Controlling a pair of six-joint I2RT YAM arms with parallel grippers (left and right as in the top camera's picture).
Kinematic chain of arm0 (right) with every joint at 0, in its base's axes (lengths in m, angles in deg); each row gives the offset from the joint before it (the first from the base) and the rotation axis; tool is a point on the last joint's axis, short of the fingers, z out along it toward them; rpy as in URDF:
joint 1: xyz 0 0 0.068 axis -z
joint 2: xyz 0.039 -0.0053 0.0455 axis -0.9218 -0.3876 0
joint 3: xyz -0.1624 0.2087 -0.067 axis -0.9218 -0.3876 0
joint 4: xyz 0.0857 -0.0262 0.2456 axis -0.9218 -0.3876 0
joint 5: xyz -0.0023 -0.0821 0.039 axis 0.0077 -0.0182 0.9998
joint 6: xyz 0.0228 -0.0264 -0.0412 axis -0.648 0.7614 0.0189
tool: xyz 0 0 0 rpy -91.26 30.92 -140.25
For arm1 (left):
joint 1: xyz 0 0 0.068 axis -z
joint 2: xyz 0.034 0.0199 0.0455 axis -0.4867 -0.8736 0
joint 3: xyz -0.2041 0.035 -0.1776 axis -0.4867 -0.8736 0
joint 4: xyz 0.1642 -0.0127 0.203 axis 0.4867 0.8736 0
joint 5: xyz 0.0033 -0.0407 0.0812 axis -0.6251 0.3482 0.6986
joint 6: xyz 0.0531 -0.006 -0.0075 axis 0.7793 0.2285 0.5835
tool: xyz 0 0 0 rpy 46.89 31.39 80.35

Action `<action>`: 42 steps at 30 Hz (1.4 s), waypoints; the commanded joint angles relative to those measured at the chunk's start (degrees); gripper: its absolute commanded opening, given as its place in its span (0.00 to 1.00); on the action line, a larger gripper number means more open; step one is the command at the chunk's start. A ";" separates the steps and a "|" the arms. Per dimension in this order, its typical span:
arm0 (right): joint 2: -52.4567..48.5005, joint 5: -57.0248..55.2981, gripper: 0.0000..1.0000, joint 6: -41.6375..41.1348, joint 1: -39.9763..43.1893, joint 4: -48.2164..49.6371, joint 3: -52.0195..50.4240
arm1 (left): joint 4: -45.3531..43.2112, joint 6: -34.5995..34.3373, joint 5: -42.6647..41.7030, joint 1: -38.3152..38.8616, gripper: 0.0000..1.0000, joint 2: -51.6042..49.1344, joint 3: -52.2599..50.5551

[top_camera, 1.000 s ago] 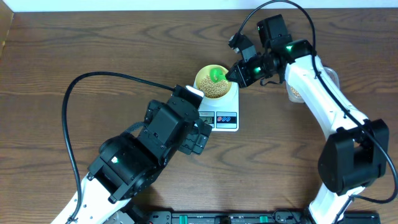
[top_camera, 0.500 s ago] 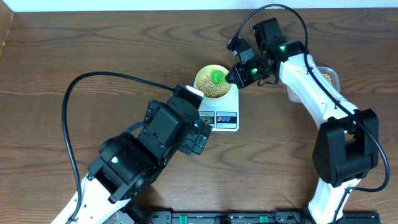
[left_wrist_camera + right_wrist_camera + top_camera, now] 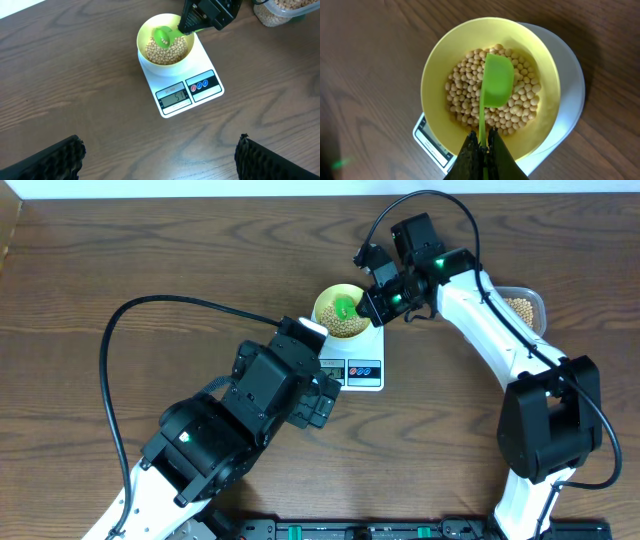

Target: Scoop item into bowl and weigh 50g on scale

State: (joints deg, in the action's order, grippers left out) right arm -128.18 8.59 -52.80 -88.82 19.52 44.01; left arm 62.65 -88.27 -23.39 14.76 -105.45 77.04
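Pinches green scoop [image 3: 496, 82] in right gripper [image 3: 481, 145], handle pointing straight ahead, blade over beans [image 3: 465, 102] in yellow bowl [image 3: 432, 75] atop scale [image 3: 210, 75] on bench [image 3: 75, 75]; holds left gripper [image 3: 160, 162] spread wide, farther back.

**White shells, black joints, trailing cables**

The left arm [image 3: 150, 480] and right arm [image 3: 500, 330] pair smooth white link shells with bulky black joint housings behind each tool. Small green lights glow on the housings. A thin black cable [image 3: 105, 380] arcs out from behind each wrist. The left gripper [image 3: 159, 155] has stippled black fingers [image 3: 55, 160]. The right gripper [image 3: 482, 150] has stippled black fingers tapering to narrow tips.
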 commanded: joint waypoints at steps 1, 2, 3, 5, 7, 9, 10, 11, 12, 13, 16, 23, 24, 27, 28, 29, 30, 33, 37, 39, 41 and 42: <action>-0.11 -2.05 0.01 -0.79 -0.66 0.17 -0.24 | 0.17 -0.13 0.52 -0.17 0.98 -0.07 0.31; -0.11 -2.08 0.01 -0.79 -0.66 0.17 -0.24 | 0.17 -0.13 0.52 -0.17 0.98 -0.07 0.31; -0.11 -2.08 0.01 -0.79 -0.68 0.15 -0.24 | 0.17 -0.11 0.52 -0.17 0.98 -0.07 0.31; -0.11 -2.08 0.01 -0.79 -0.68 0.15 -0.26 | 0.17 -0.11 0.52 -0.17 0.98 -0.07 0.31; -0.11 -2.08 0.01 -0.79 -0.79 0.15 -0.26 | 0.17 -0.13 0.52 -0.17 0.98 -0.07 0.31; -0.11 -2.08 0.01 -0.79 -0.98 0.15 -0.26 | 0.17 -0.11 0.52 -0.17 0.98 -0.07 0.31; -0.11 -2.05 0.01 -0.81 -1.09 0.13 -0.28 | 0.17 -0.11 0.52 -0.17 0.98 -0.07 0.31; -0.11 -2.05 0.01 -0.83 -1.18 0.11 -0.28 | 0.17 -0.13 0.52 -0.17 0.98 -0.07 0.31; -0.11 -2.05 0.01 -0.83 -1.33 0.09 -0.28 | 0.17 -0.13 0.52 -0.17 0.98 -0.07 0.31; -0.11 -2.05 0.01 -0.83 -1.46 0.04 -0.28 | 0.17 -0.11 0.52 -0.17 0.98 -0.07 0.31; -0.11 -2.05 0.01 -0.83 -1.90 -0.07 -0.28 | 0.17 -0.11 0.52 -0.17 0.98 -0.07 0.31; -0.11 -2.05 0.01 -0.83 -2.10 -0.31 -0.26 | 0.17 -0.13 0.52 -0.17 0.98 -0.07 0.31; -0.11 -2.05 0.01 -0.83 -2.10 -0.33 -0.28 | 0.17 -0.11 0.52 -0.17 0.98 -0.07 0.31; -0.11 -2.03 0.01 -0.83 -2.12 -0.48 -0.26 | 0.17 -0.11 0.52 -0.17 0.98 -0.07 0.31; -0.11 -2.01 0.01 -0.83 -2.12 -0.57 -0.26 | 0.17 -0.13 0.52 -0.17 0.98 -0.07 0.31; -0.11 -1.84 0.01 -0.81 -2.12 -0.72 -0.26 | 0.17 -0.13 0.52 -0.17 0.98 -0.07 0.31; -0.11 -1.77 0.01 -0.81 -2.12 -0.87 -0.28 | 0.17 -0.13 0.52 -0.17 0.98 -0.07 0.31; -0.11 -1.57 0.01 -0.81 -2.23 -1.14 -0.26 | 0.17 -0.13 0.52 -0.17 0.98 -0.07 0.31; -0.11 -1.18 0.01 -0.76 -2.49 -1.38 -0.26 | 0.17 -0.13 0.52 -0.17 0.98 -0.07 0.31; -0.11 -0.96 0.01 -0.76 -2.47 -1.55 -0.26 | 0.17 -0.13 0.52 -0.17 0.98 -0.07 0.31; -0.11 -0.68 0.01 -0.76 -2.49 -1.60 -0.26 | 0.17 -0.13 0.52 -0.17 0.98 -0.07 0.31; -0.11 -0.28 0.01 -0.76 -2.47 -1.60 -0.26 | 0.17 -0.13 0.52 -0.17 0.98 -0.07 0.31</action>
State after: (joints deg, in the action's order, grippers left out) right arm -128.18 7.21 -52.96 -90.68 18.34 44.01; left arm 62.65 -88.27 -23.41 14.76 -105.45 77.04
